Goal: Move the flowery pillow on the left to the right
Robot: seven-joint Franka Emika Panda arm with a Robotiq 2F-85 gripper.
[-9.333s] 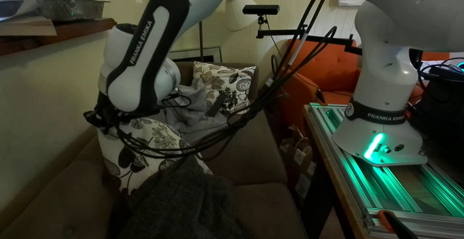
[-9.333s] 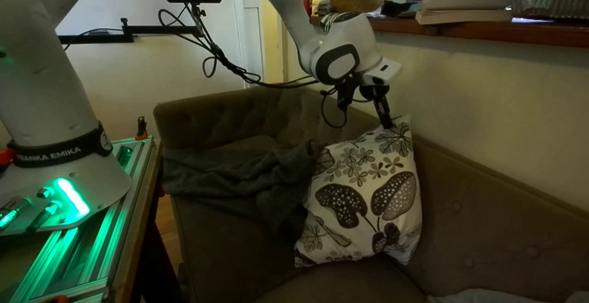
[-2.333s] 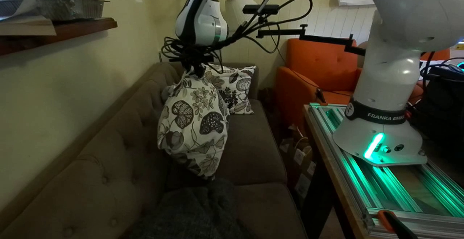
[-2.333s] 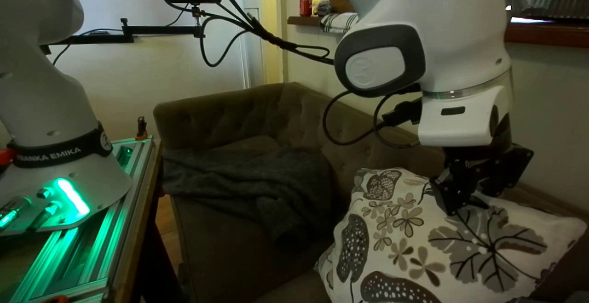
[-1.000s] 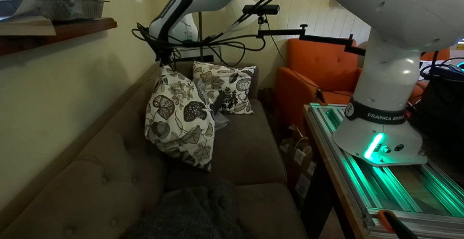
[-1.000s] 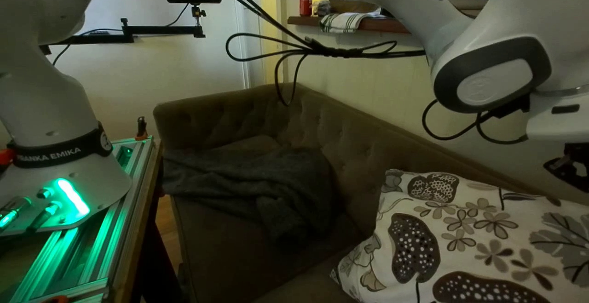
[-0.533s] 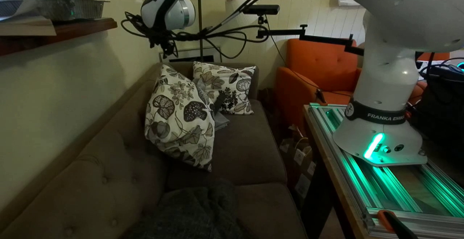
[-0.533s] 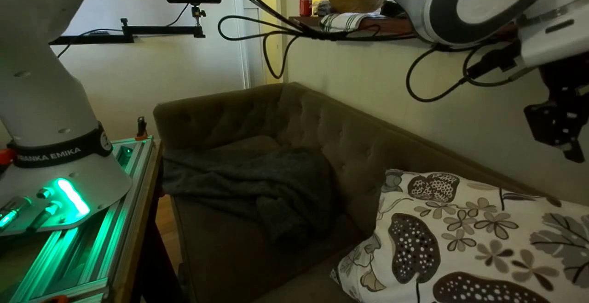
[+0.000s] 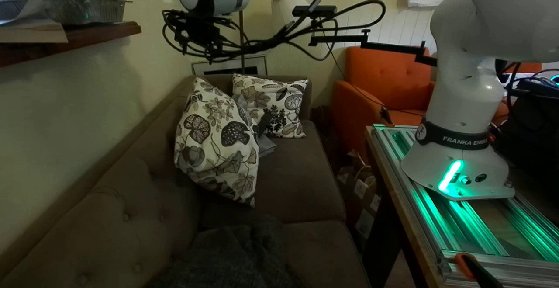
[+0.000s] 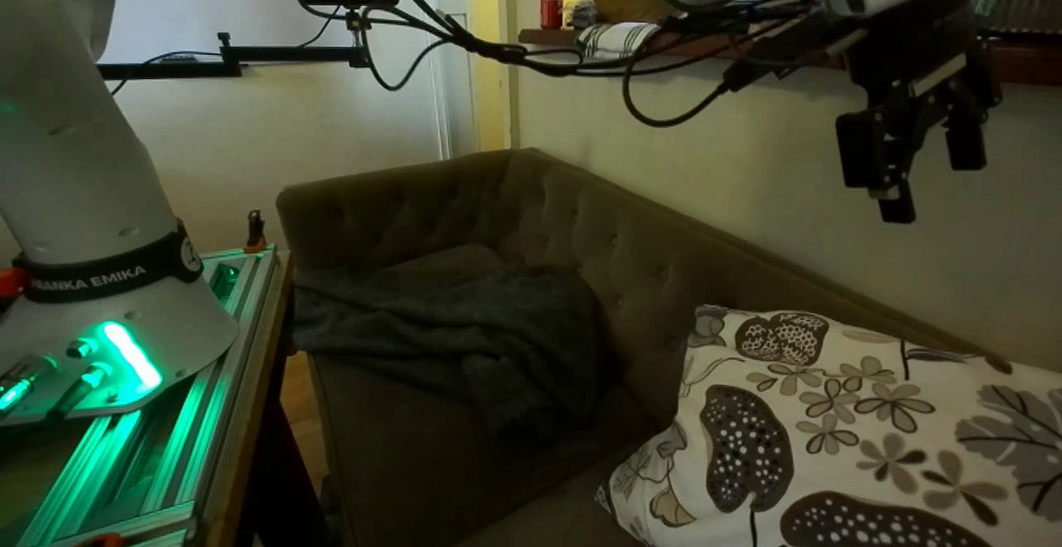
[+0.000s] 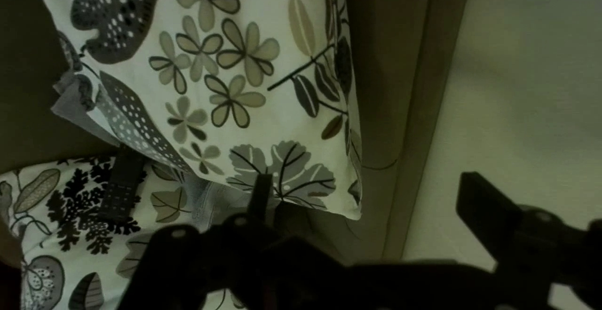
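The flowery pillow (image 9: pixel 218 144), white with grey and brown leaves, leans at a tilt against the sofa's backrest in both exterior views. It also fills much of the wrist view as the large flowery pillow (image 11: pixel 211 79). Above it, apart from the fabric, hangs my gripper (image 10: pixel 932 186). Seen from the wrist, the gripper (image 11: pixel 367 178) is spread wide, holding nothing; sofa and wall show between its fingers. A similar flowery pillow (image 9: pixel 279 104) stands behind at the sofa's end, partly covered by the nearer one.
A grey cloth (image 9: pixel 266 146) and a dark remote-like object (image 11: pixel 120 187) lie by the rear pillow. A dark blanket (image 10: pixel 498 348) covers part of the sofa. A wall shelf (image 9: pixel 100 36) holds a foil tray. A floor lamp (image 9: pixel 288 10) stands behind the arm; loose cables hang from it.
The pillow has moved along the sofa from beside the dark blanket to near the rear pillow. During the last second my gripper has let go of it and risen; the pillow stays put.
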